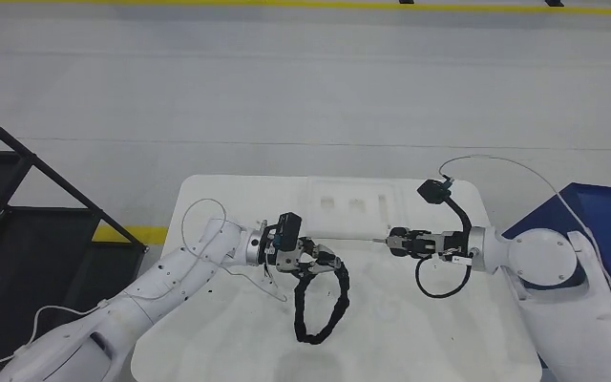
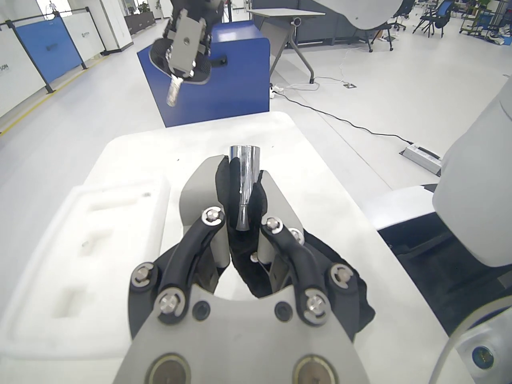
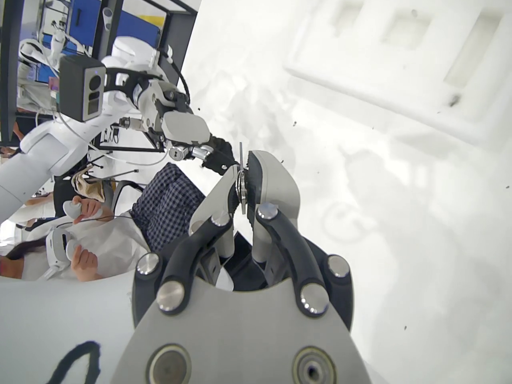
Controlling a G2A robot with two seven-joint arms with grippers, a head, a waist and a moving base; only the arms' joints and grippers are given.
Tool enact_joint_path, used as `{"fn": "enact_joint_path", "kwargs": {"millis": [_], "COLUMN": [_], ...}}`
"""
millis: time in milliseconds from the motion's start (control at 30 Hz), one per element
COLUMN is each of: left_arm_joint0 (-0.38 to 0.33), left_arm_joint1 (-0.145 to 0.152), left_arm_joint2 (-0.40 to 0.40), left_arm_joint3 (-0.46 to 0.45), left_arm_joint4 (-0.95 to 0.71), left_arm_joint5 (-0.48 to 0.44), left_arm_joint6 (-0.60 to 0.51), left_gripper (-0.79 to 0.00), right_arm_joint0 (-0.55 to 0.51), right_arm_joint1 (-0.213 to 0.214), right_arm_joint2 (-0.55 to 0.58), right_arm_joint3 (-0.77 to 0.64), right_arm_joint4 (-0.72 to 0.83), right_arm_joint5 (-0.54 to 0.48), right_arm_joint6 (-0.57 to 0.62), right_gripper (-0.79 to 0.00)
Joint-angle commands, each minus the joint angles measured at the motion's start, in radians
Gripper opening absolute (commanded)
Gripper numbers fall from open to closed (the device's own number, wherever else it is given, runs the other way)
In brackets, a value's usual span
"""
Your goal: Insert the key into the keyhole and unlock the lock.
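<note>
Right hand (image 1: 391, 242) pinches the key (image 2: 173, 93), left hand (image 1: 325, 256) clamps the lock cylinder (image 2: 245, 169): best to square the blade to the keyhole (image 3: 175, 154), then slide in gently.

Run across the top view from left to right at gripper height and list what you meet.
black rack → left gripper, shut on the lock → right gripper, shut on the key → blue cabinet
</note>
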Motion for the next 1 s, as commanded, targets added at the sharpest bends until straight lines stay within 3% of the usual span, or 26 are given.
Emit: {"fn": "enact_joint_path", "kwargs": {"millis": [0,400,967], "left_arm_joint0": [-0.013,-0.085,-0.085], "left_arm_joint1": [-0.010,-0.071,-0.071], "left_arm_joint2": [0.007,0.032,0.032], "left_arm_joint3": [-0.005,0.031,0.031], "left_arm_joint4": [-0.015,-0.083,-0.083], "left_arm_joint5": [0.000,0.003,0.003], "left_arm_joint6": [-0.012,0.059,0.059], "left_gripper": [-0.785,-0.785,-0.785], "right_arm_joint0": [0.002,-0.012,-0.026], "right_arm_joint1": [0.004,0.022,0.026], "right_arm_joint2": [0.010,0.082,0.075], "right_arm_joint3": [-0.039,-0.150,-0.167], "right_arm_joint4": [0.002,0.060,0.029], "right_arm_joint5": [0.023,0.055,0.080], "right_arm_joint6": [0.022,0.079,0.080], "right_gripper": [-0.785,-0.785,-0.785]}}
